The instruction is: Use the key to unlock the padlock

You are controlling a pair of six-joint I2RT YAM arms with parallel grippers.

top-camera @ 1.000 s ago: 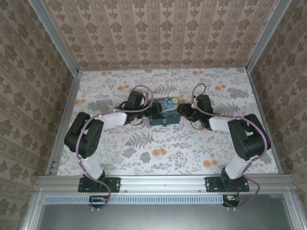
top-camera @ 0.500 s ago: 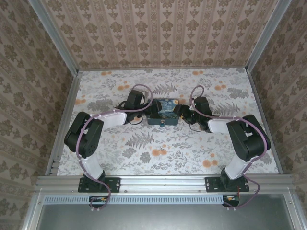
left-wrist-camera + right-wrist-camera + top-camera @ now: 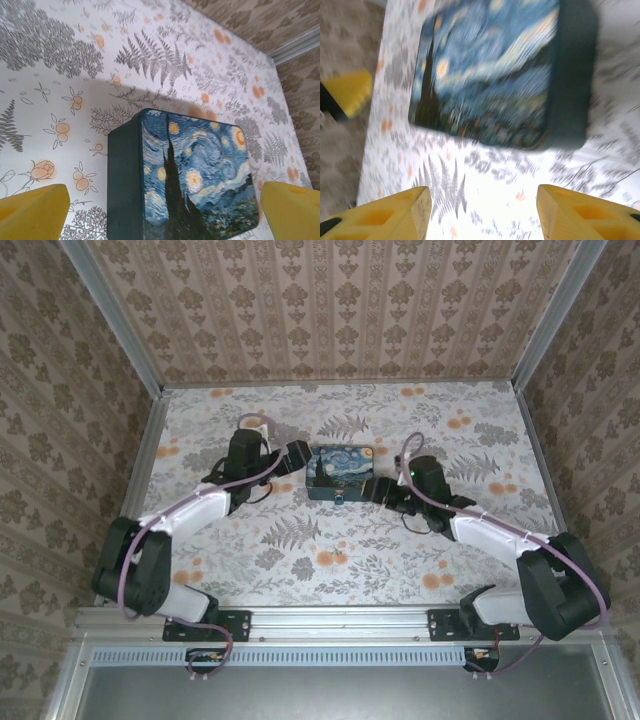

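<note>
A blue night-sky tin stands mid-table. A tiny pale padlock hangs on its near wall, too small to make out in detail. The key is out of view. My left gripper sits just left of the tin, open, its yellow fingertips spread wide. The tin lies ahead between them, untouched. My right gripper is at the tin's right near corner. It is open, with bare table between its fingertips, and the blurred tin lies beyond.
Patterned walls and metal rails enclose the floral table. The space near the tin's front and the back of the table is free. One yellow finger of the left gripper shows past the tin in the right wrist view.
Both grippers have drawn back from the tin, the left one leftward, the right one toward the near side. The right jaws have opened wider. The tin has stayed put.
</note>
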